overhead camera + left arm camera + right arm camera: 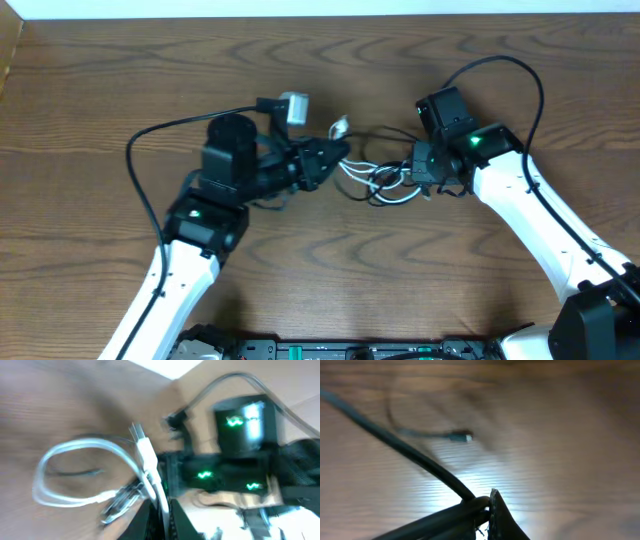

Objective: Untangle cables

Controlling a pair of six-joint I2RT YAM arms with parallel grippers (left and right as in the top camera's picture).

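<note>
left claw [340,157]: pinched shut on the white cord [146,460], right by its flat plug
white cord: glossy, loose oval loops held up above the wood-grain table [300,50]; sits between both claws
right claw [425,175]: looks clamped on the black cord [395,442]; blurry though
black cord: thin, smooth, pulled straight

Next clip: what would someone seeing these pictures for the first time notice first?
The two grippers meet mid-table over a small tangle. The left gripper pinches the white cable, whose plug sticks up just past its fingers. Opposite it, the right gripper seems to hold a black cable that runs straight into its fingers in the right wrist view.
</note>
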